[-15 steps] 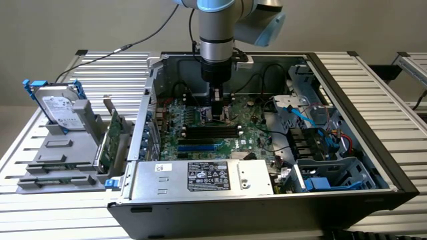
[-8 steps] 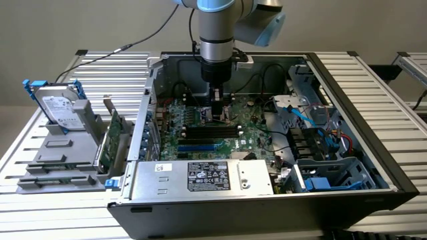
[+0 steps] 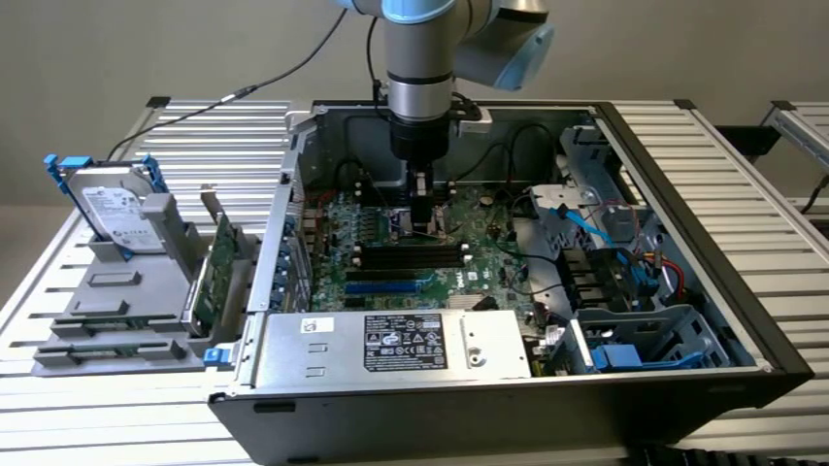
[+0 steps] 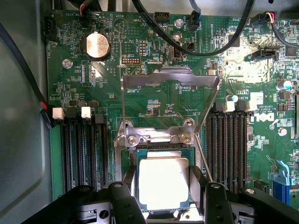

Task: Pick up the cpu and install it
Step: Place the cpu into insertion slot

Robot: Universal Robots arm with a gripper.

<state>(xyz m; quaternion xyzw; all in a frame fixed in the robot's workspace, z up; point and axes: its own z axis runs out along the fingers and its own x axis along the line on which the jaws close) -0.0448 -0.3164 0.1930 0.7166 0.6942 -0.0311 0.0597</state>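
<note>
The cpu (image 4: 163, 182), a small flat square chip with a silvery top plate, sits between my two black fingers (image 4: 120, 200) directly over the socket, whose green edge shows just beyond it. My gripper (image 4: 162, 196) is closed against the chip's two opposite sides. The socket's metal load plate (image 4: 170, 79) is swung open and stands up behind the hinge bracket (image 4: 156, 136). In the exterior view the gripper (image 3: 421, 221) reaches straight down into the open computer case (image 3: 674, 165), low over the green motherboard (image 3: 388, 282).
Black memory slots (image 4: 79, 149) flank the socket on both sides. Black cables (image 4: 210, 44) arch over the board beyond the load plate. The power supply (image 3: 395, 345) fills the case front. A hard drive (image 3: 115, 209) stands on a grey rack at the exterior view's left.
</note>
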